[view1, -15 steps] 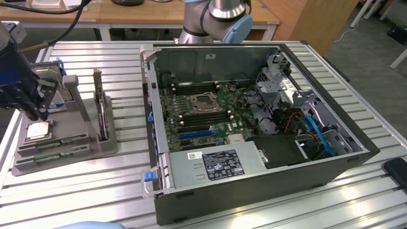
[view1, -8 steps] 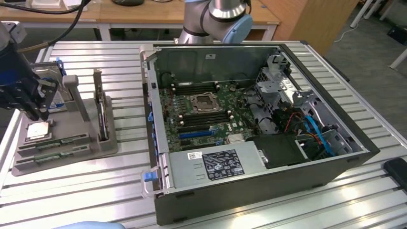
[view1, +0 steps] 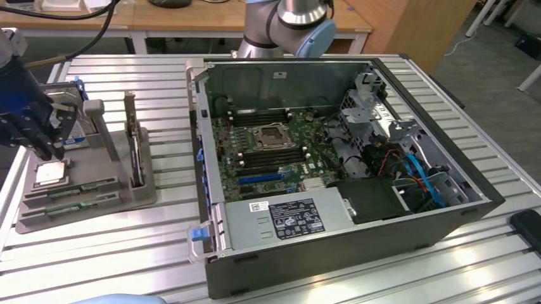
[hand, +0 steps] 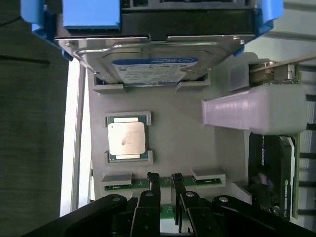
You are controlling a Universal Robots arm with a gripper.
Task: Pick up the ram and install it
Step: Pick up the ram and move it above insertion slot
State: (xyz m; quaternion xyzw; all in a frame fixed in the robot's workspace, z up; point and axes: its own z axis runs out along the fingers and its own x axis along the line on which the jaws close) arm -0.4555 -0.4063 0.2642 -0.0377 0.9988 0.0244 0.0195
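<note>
The ram (view1: 80, 188) (hand: 139, 184) is a thin green stick lying flat in a slot of the grey holder (view1: 127, 196) at the exterior view's left. A second green stick (view1: 76, 204) (hand: 167, 211) lies in the slot beside it. My gripper (view1: 47, 152) (hand: 165, 177) hangs above the holder, over the processor and the sticks. Its two dark fingers (hand: 153, 180) stand a narrow gap apart with nothing between them, and the tips line up over the middle of the ram in the wrist view.
The holder also carries a square silver processor (view1: 50, 172) (hand: 126, 137), a silver hard drive (view1: 72, 120) (hand: 153, 64) and an upright card (view1: 133, 136). The open computer case (view1: 439, 215) lies to the exterior view's right, with its motherboard (view1: 270, 145) exposed.
</note>
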